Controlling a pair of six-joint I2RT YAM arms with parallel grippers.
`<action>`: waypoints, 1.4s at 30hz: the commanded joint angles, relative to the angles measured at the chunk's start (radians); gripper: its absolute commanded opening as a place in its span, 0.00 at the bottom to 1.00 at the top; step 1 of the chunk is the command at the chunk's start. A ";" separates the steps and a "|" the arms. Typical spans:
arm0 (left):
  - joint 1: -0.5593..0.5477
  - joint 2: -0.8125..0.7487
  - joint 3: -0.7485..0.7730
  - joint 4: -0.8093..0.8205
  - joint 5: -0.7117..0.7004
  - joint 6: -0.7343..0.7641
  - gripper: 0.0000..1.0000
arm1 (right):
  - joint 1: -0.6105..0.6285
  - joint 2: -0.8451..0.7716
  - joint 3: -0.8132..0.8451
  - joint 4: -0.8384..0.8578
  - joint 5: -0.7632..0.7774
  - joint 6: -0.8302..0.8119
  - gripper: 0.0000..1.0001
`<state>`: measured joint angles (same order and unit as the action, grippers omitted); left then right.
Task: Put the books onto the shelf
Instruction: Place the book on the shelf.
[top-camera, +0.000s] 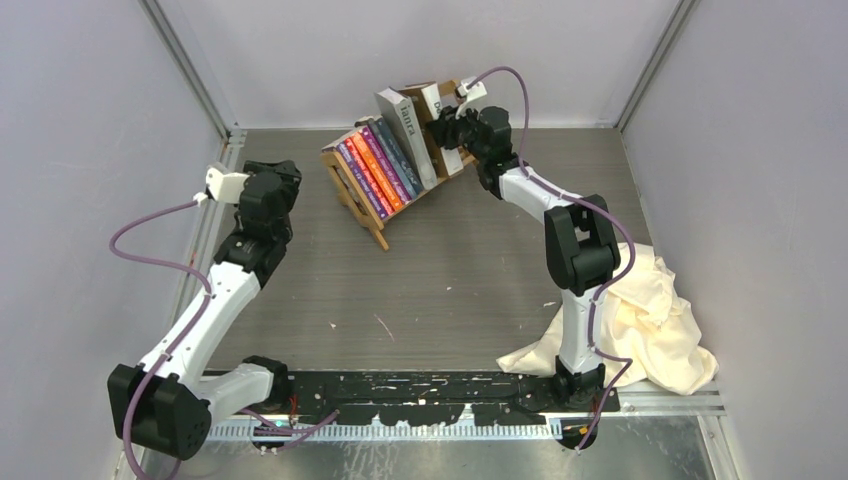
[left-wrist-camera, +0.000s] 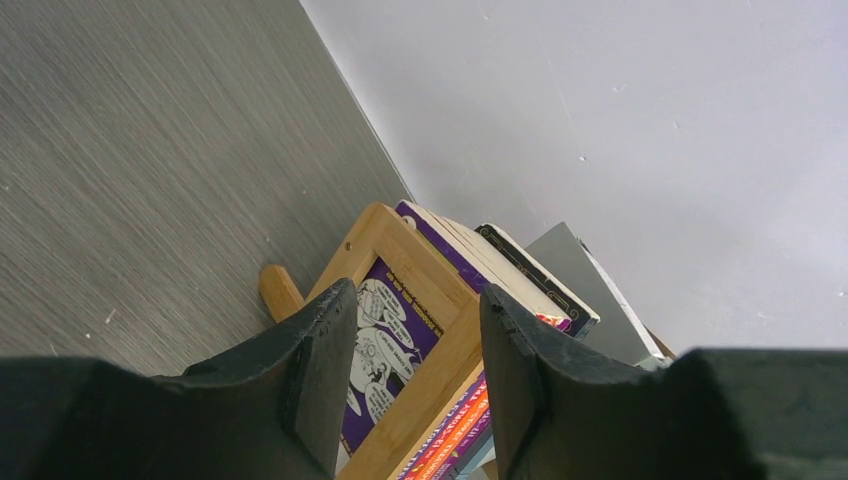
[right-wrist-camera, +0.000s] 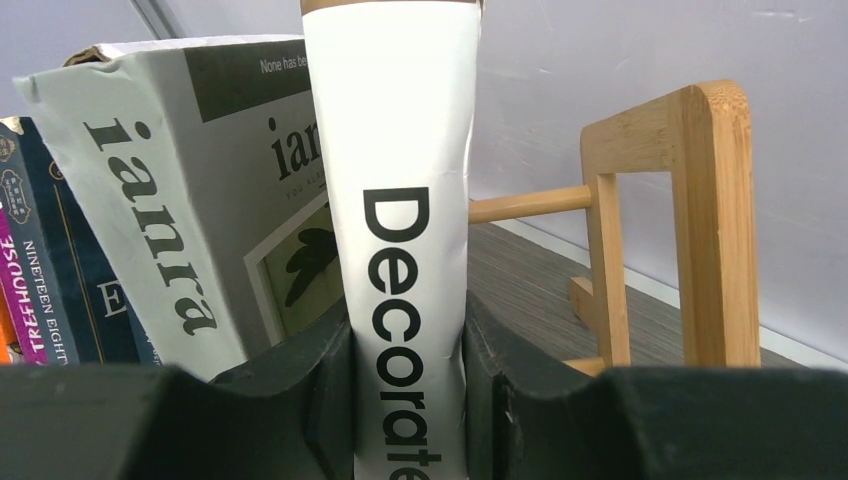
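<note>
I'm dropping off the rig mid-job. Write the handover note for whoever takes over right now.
Left gripper: open, empty, facing one end frame of the light-wood slatted shelf, apart from it.
Right gripper: shut on the spine of the white "Decorate" book.
Books: that one stands upright near the shelf's other end, beside the large grey book. The coloured paperbacks fill the rest.
Done: no book seen off the shelf.
Left: release, withdraw.

Arms (top-camera: 205, 300): white link shells, black joint housings
Cables (top-camera: 112, 240): purple, one running along each arm
Claw fingers (left-wrist-camera: 322, 370): matte black, thick, rough-edged
Wrist cameras (top-camera: 226, 184): white blocks
</note>
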<state>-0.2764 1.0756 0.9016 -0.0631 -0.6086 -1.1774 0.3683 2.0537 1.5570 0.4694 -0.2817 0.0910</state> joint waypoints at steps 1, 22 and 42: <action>-0.015 -0.011 0.002 0.053 -0.055 0.006 0.49 | 0.016 -0.046 -0.035 0.047 -0.067 0.080 0.38; -0.040 -0.053 -0.031 0.040 -0.089 0.016 0.48 | 0.032 -0.056 -0.053 0.052 -0.046 0.061 0.64; -0.066 0.004 0.077 -0.061 -0.124 0.009 0.48 | 0.027 -0.176 -0.022 -0.029 0.034 0.110 0.70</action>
<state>-0.3386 1.0702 0.9226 -0.1143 -0.6846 -1.1709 0.3935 1.9617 1.4887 0.4244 -0.2752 0.1730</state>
